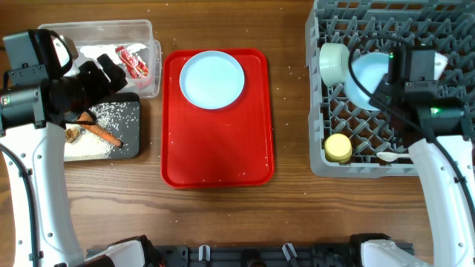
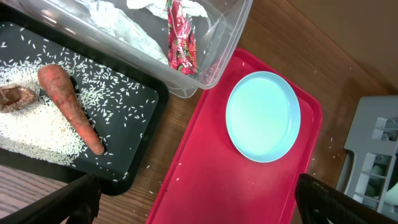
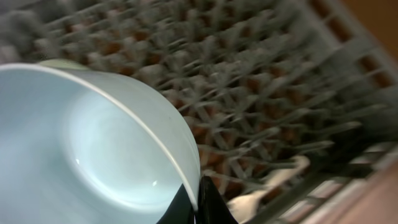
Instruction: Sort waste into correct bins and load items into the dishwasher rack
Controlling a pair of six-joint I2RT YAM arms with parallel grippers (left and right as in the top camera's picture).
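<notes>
The pale blue plate (image 1: 212, 78) lies on the red tray (image 1: 217, 148); it also shows in the left wrist view (image 2: 263, 115). The clear tub (image 1: 145, 44) holds white tissue (image 2: 121, 25) and the red wrapper (image 1: 132, 62). The black tray (image 1: 130, 130) holds the carrot piece (image 1: 104, 133), the brown lump (image 1: 73, 134) and rice grains (image 1: 93, 148). My left gripper (image 2: 196, 205) is open above the black tray's right edge. My right gripper (image 3: 194, 202) is shut on the rim of a pale blue bowl (image 1: 369, 78) over the grey dishwasher rack (image 1: 319, 159). A second bowl (image 1: 335, 63) and the yellow cup (image 1: 338, 147) sit in the rack.
A white spoon (image 1: 392, 156) lies in the rack's front right. Loose rice grains are scattered on the red tray and the wooden table (image 1: 289, 215). The rack fills the right side up to the back edge.
</notes>
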